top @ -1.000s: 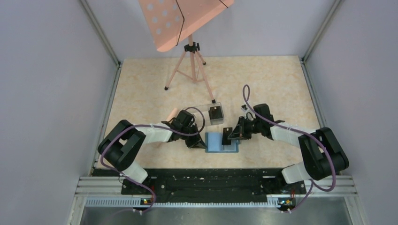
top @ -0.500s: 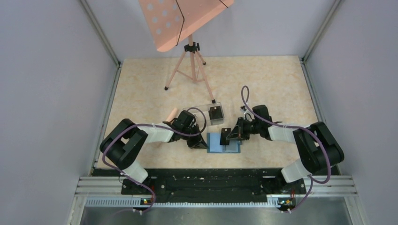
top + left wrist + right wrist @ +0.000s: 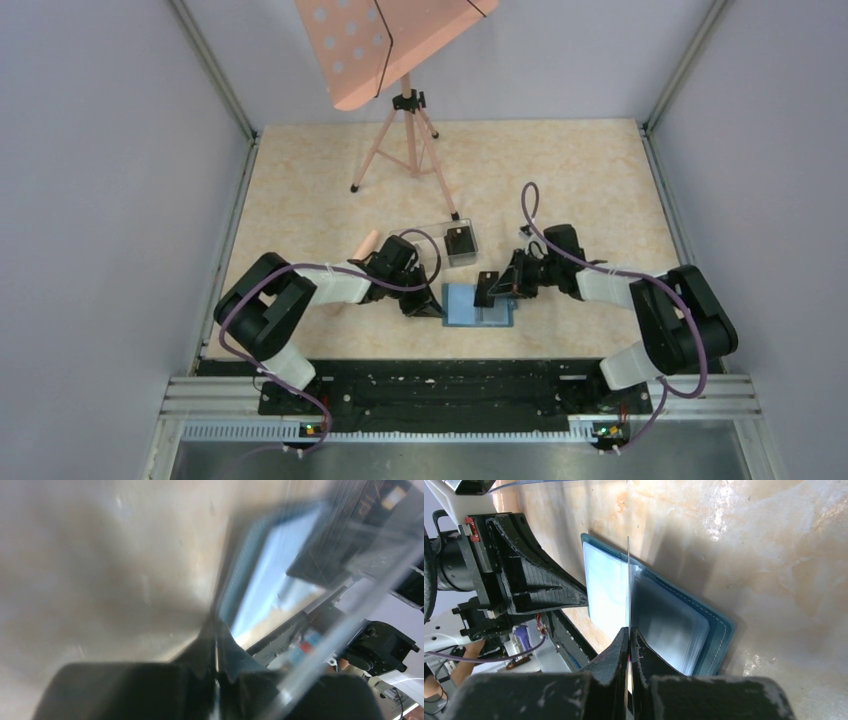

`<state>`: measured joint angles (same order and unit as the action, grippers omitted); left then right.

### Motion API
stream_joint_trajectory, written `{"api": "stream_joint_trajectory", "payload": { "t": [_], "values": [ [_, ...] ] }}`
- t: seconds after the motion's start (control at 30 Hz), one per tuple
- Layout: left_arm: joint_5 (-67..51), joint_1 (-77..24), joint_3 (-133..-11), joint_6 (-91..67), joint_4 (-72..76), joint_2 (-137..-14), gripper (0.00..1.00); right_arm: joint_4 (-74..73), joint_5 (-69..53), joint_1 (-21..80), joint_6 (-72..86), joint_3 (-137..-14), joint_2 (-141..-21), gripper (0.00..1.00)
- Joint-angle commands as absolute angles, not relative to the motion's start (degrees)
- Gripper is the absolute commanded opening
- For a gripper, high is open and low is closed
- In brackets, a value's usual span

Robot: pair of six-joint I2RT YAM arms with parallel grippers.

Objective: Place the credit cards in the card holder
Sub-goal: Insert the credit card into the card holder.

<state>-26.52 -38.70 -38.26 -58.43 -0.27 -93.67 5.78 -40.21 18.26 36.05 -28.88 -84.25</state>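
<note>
Now the right hand (image 3: pixel 629 632) pinches a thin black card (image 3: pixel 485 289) over the open teal wallet (image 3: pixel 478 308) on the bench (image 3: pixel 600 200). The closed left hand (image 3: pixel 217 640) touches its left edge. Missing the pocket (image 3: pixel 671 625) could shove the wallet.

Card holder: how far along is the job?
Done: the teal-blue bifold wallet lies open, and the shut left gripper seems to pin its left edge. In hand: the right gripper pinches one thin black card edge-down over the wallet's fold, not visibly in a pocket. Left: seat it, then move the dark stack from the clear plastic box.
</note>
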Motion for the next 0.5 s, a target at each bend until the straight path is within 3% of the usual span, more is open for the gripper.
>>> {"api": "stream_joint_trajectory", "payload": {
  "t": [0.0, 0.47],
  "values": [
    [-23.47, -39.62, -37.92, -57.52, -2.99, -96.02, 0.00, 6.57, -40.22, 17.58, 34.48, -28.65, -83.72, 0.00],
    [-23.58, -40.23, -39.19, -57.15, -3.60, -97.33, 0.00, 19.87, -48.57, 17.57, 43.31, -22.87, -88.32, 0.00]
  ]
}}
